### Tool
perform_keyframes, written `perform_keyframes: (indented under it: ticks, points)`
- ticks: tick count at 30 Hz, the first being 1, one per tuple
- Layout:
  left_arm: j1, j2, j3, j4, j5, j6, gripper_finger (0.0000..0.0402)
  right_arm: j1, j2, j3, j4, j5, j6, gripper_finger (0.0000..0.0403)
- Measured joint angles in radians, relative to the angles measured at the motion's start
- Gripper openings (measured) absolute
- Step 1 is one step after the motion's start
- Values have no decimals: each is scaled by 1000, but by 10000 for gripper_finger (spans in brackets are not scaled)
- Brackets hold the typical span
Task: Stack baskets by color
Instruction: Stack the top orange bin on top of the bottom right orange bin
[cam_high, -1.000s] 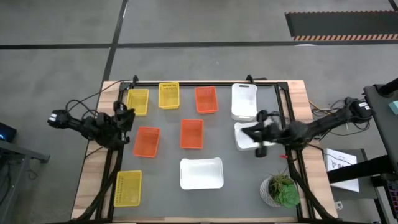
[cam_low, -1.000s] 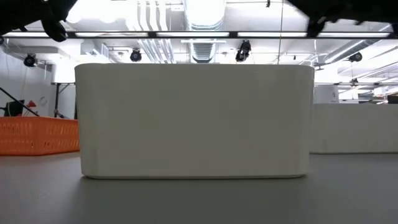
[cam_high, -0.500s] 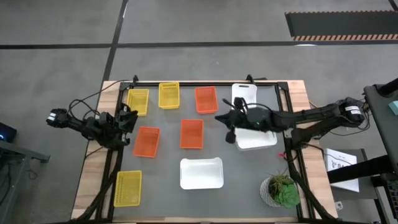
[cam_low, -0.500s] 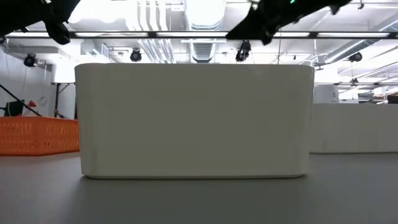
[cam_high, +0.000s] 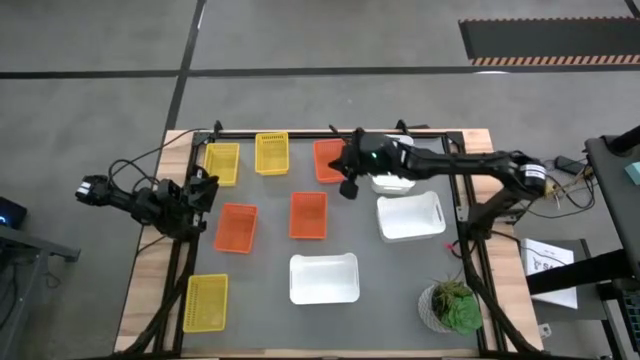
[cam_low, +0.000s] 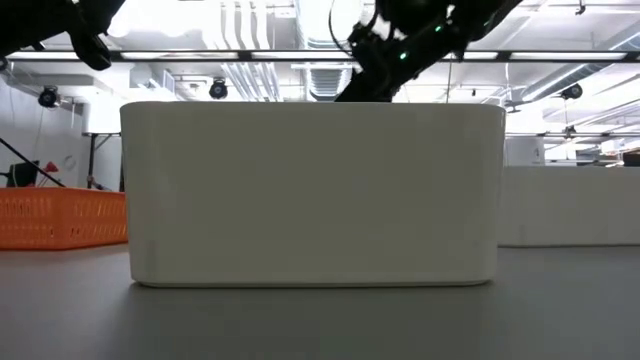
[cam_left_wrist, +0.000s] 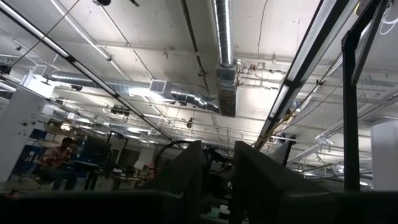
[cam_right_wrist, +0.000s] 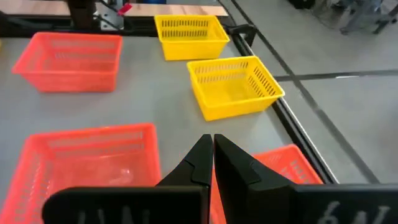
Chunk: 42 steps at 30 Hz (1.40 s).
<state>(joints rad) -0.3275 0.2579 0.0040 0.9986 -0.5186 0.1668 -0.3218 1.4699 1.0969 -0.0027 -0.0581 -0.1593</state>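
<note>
Nine baskets sit on the grey mat. Yellow baskets (cam_high: 221, 163) (cam_high: 271, 153) stand at the far left and a third (cam_high: 206, 302) at the near left. One orange basket (cam_high: 329, 158) is at the far middle, and two more (cam_high: 308, 215) (cam_high: 235, 228) are mid-table. White baskets (cam_high: 410, 216) (cam_high: 324, 278) lie at right and near middle; a third (cam_high: 395, 180) is partly hidden under my right arm. My right gripper (cam_high: 345, 178) (cam_right_wrist: 212, 155) hangs shut above the mat beside the far orange basket (cam_right_wrist: 286, 168). My left gripper (cam_high: 207, 188) (cam_left_wrist: 221, 180) waits at the left edge, tipped upward, slightly open and empty.
A potted green plant (cam_high: 450, 305) stands at the near right corner. A black frame rail (cam_high: 330, 133) runs along the mat's far edge. In the low view the near white basket (cam_low: 310, 195) fills the middle, with an orange one (cam_low: 60, 220) to its left.
My right gripper has swung from above the right white basket toward the table's far left, sinking a little, and now hangs by the far orange basket. It has stayed shut and carries nothing. The baskets have kept their places.
</note>
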Motion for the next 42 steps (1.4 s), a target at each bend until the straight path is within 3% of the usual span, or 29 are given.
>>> perform_keyframes:
  ticks: [5, 9, 18, 22, 36, 42]
  points:
    - [0, 0, 0, 15, 0, 26, 79, -80, 108, 85, -42, -154, 39, 14]
    - [0, -2, 0, 18, -1, 32, 79, -112, 175, 157, -136, -160, -13, 47]
    - [0, -6, 0, 22, -5, 33, 79, -129, 303, 256, -343, -160, -212, 166]
    - [0, -6, 0, 22, -5, 33, 79, -129, 326, 271, -426, -163, -285, 191]
    - [0, -6, 0, 41, -6, 61, 79, -129, 391, 269, -460, -184, -287, 168]
    - [0, -6, 0, 42, -6, 83, 79, -130, 419, 269, -450, -177, -307, 126]
